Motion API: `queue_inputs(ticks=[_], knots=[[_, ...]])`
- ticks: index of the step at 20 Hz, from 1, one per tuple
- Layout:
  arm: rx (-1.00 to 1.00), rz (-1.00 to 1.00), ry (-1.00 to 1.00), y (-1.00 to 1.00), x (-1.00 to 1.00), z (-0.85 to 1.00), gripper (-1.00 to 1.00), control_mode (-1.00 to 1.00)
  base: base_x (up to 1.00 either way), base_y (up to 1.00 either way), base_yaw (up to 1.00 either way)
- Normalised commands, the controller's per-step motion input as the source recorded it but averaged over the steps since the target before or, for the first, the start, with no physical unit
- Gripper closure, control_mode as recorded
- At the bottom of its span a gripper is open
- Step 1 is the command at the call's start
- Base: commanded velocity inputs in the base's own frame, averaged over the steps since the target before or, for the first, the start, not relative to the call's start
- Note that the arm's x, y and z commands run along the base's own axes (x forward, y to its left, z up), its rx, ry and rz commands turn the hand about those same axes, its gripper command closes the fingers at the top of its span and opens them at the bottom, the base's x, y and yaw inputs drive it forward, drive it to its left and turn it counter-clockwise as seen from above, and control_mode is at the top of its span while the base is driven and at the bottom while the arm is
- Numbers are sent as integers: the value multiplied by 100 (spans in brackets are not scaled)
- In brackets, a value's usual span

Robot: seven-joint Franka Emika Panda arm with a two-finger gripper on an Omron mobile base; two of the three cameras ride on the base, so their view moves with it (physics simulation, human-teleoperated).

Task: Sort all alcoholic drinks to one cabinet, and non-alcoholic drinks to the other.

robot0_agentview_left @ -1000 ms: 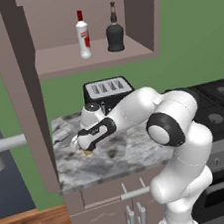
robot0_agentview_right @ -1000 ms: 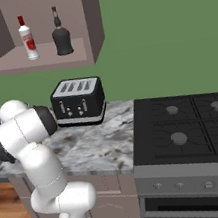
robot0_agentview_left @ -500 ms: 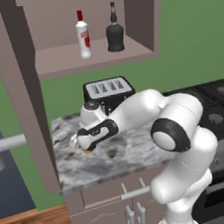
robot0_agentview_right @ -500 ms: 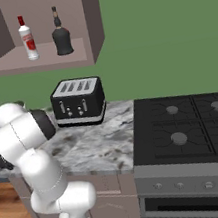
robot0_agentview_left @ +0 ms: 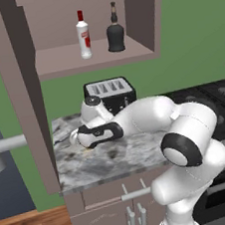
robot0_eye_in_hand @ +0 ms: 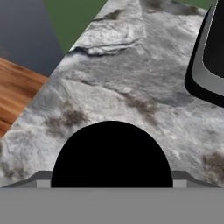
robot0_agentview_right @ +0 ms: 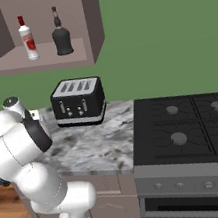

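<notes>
cup: the small tan-orange cup (robot0_agentview_left: pixel 87 144) is held over the marble counter (robot0_agentview_left: pixel 120 158), near its left edge, just left of the black toaster (robot0_agentview_left: pixel 110 94); from the hand view its black top (robot0_eye_in_hand: pixel 112 155) is a round disc directly below the hand.
gripper: the gripper (robot0_agentview_left: pixel 81 138) is right over the cup, jaws spread wide, holding it between the fingers.
handling: likely light and stiff, easily tipped; the smooth wall may slip, so grip mid-height on opposite sides.
axis: short, upright, top facing up; no handle or spout to align.
bottles: 2 bottles, red-labelled clear bottle (robot0_agentview_left: pixel 83 34) and black bell-shaped bottle (robot0_agentview_left: pixel 115 32), stand upright on the wall cabinet (robot0_agentview_left: pixel 57 59) shelf.
</notes>
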Motion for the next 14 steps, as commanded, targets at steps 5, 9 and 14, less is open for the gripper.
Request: queue_inputs(ticks=[5,9,14], knots=[[3,-8,-1,-23,-22,36,100,-100,0,0,0],[4,-7,0,-28,-19,35,100,-100,0,0,0],[3,-6,0,-29,-20,33,100,-100,0,0,0]])
